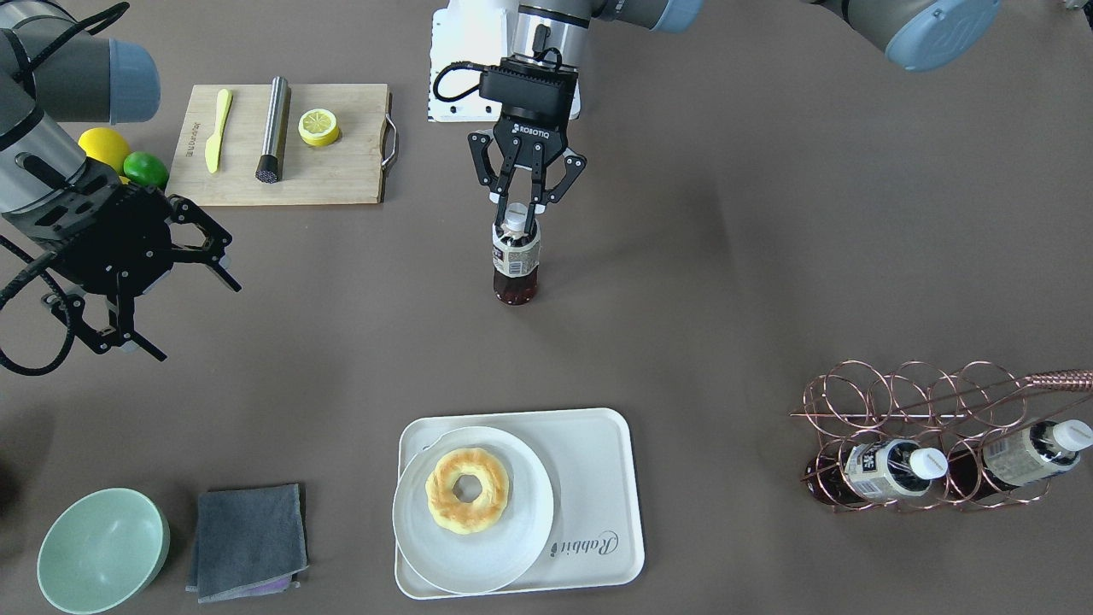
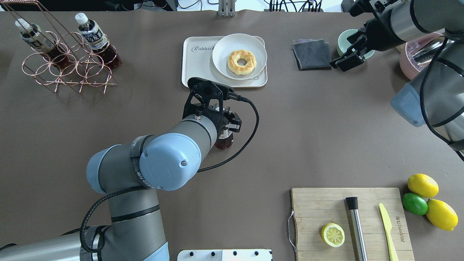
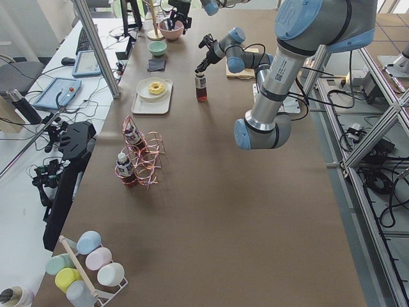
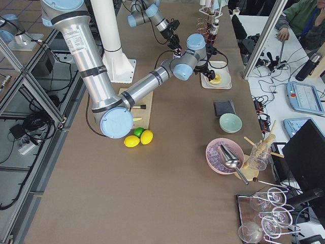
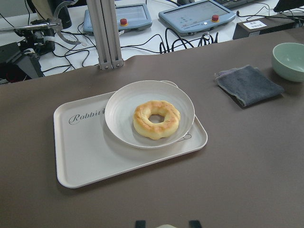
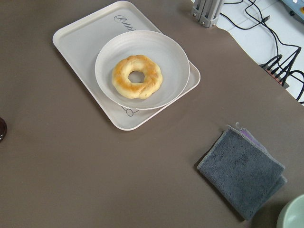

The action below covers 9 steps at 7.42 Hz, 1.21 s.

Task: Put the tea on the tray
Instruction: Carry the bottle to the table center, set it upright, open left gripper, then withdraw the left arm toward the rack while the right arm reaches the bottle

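The tea bottle (image 1: 516, 256) is upright at mid-table, with a white cap and dark red-brown liquid; its base shows in the overhead view (image 2: 224, 142). My left gripper (image 1: 517, 218) is shut on its neck from above. The bottle's base touches the table. The cream tray (image 1: 593, 465) marked "Rabbit" lies apart from it toward the operators' side, and shows in the left wrist view (image 5: 90, 152). A round white plate (image 1: 504, 547) with a doughnut (image 1: 467, 489) covers one half of the tray. My right gripper (image 1: 196, 320) is open and empty, above the table.
A copper wire rack (image 1: 931, 410) holds two more tea bottles (image 1: 892, 471). A wooden cutting board (image 1: 341, 171) carries a lemon half, a steel muddler and a yellow knife. Lemons and a lime (image 1: 145, 168) lie beside it. A green bowl (image 1: 102, 551) and grey cloth (image 1: 248, 538) sit near the tray.
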Available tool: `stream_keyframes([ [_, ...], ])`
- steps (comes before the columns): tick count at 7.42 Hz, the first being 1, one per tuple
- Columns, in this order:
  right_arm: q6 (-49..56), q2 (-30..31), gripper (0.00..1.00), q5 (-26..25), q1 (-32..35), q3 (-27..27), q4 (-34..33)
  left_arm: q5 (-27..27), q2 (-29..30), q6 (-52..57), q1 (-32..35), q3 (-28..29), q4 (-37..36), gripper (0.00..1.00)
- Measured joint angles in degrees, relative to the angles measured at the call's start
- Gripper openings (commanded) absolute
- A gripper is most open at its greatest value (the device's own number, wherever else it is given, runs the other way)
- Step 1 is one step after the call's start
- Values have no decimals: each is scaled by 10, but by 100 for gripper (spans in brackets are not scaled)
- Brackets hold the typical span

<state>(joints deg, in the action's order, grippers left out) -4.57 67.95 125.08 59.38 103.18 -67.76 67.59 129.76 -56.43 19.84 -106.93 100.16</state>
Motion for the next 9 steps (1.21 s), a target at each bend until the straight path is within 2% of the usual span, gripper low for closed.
stream_keyframes([
  [2, 0, 0, 100, 0, -1, 0, 0, 0, -1, 2, 0, -3, 2, 98],
  [4, -5, -3, 100, 0, -1, 3, 2, 5, -14, 4, 13, -51, 0, 98],
  [5, -19, -10, 100, -1, -6, 4, 3, 27, -31, 3, 32, -77, 0, 99],
  [9, -159, -56, 98, -80, -93, 38, 16, 282, -154, 30, 204, -123, -1, 99],
])
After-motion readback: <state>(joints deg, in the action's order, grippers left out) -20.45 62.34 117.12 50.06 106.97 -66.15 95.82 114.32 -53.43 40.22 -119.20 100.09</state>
